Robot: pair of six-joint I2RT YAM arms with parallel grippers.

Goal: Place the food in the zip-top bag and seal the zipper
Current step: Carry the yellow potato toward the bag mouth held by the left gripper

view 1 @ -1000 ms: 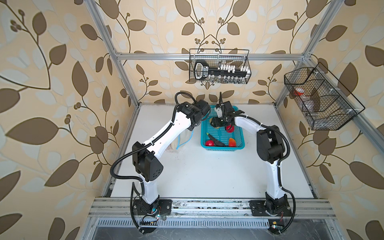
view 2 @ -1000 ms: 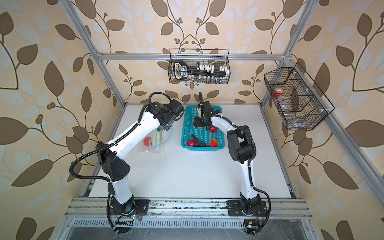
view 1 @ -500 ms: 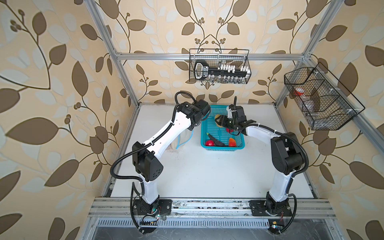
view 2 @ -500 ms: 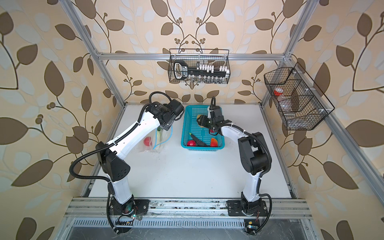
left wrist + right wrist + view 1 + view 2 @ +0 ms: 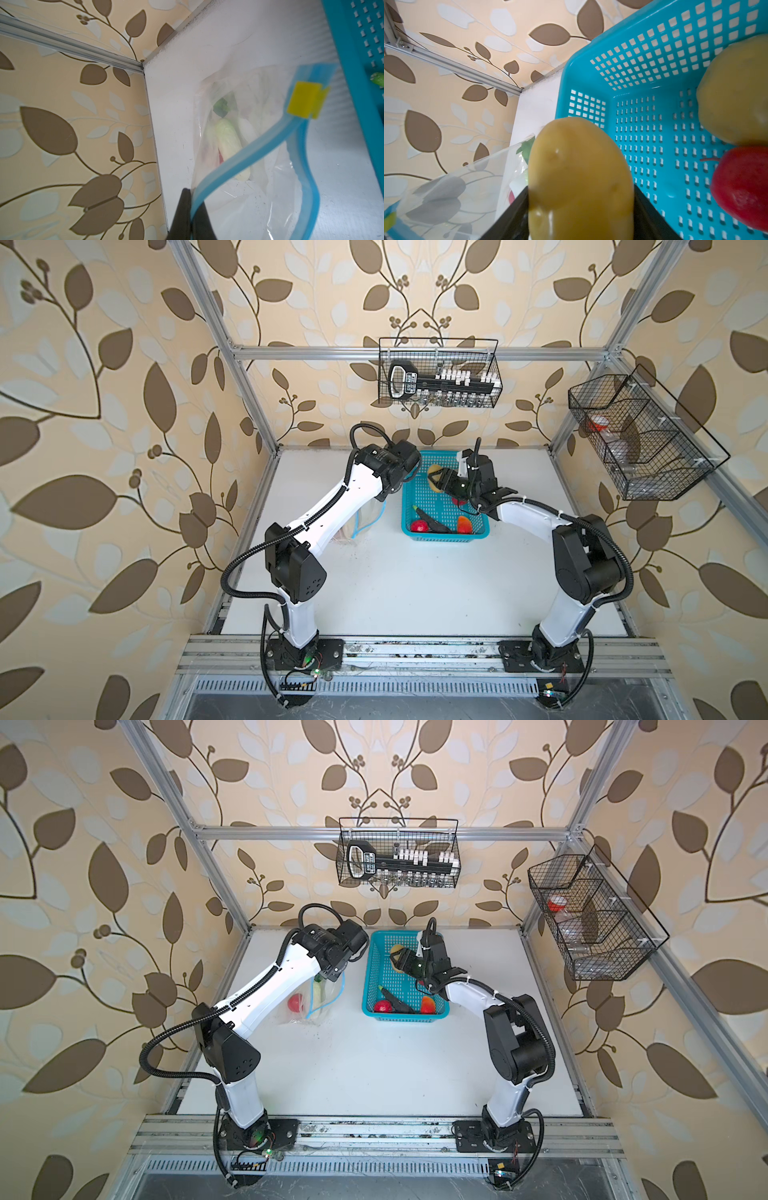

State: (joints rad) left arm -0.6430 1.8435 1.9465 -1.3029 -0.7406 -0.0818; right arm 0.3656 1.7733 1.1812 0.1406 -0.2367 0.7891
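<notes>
The clear zip-top bag (image 5: 309,998) hangs open left of the basket, and my left gripper (image 5: 190,193) is shut on its light-blue zipper (image 5: 245,151). The yellow slider (image 5: 305,102) sits farther along the strip. Inside the bag lie a white cucumber (image 5: 228,143), a green leafy piece (image 5: 221,106) and a red tomato (image 5: 295,1002). My right gripper (image 5: 580,197) is shut on a yellow-brown potato (image 5: 580,176) and holds it above the basket's far left part (image 5: 436,481). Another potato (image 5: 737,93) and a tomato (image 5: 743,187) lie in the basket.
The turquoise perforated basket (image 5: 444,536) stands at the back middle of the white table (image 5: 415,593). It also holds an eggplant (image 5: 432,519), a tomato (image 5: 419,526) and an orange-red pepper (image 5: 464,524). Wire racks (image 5: 440,373) (image 5: 631,439) hang on the walls.
The right arm's elbow has swung out to the right and toward the front, while its gripper has stayed over the basket's far left with the potato. The left arm has not moved.
</notes>
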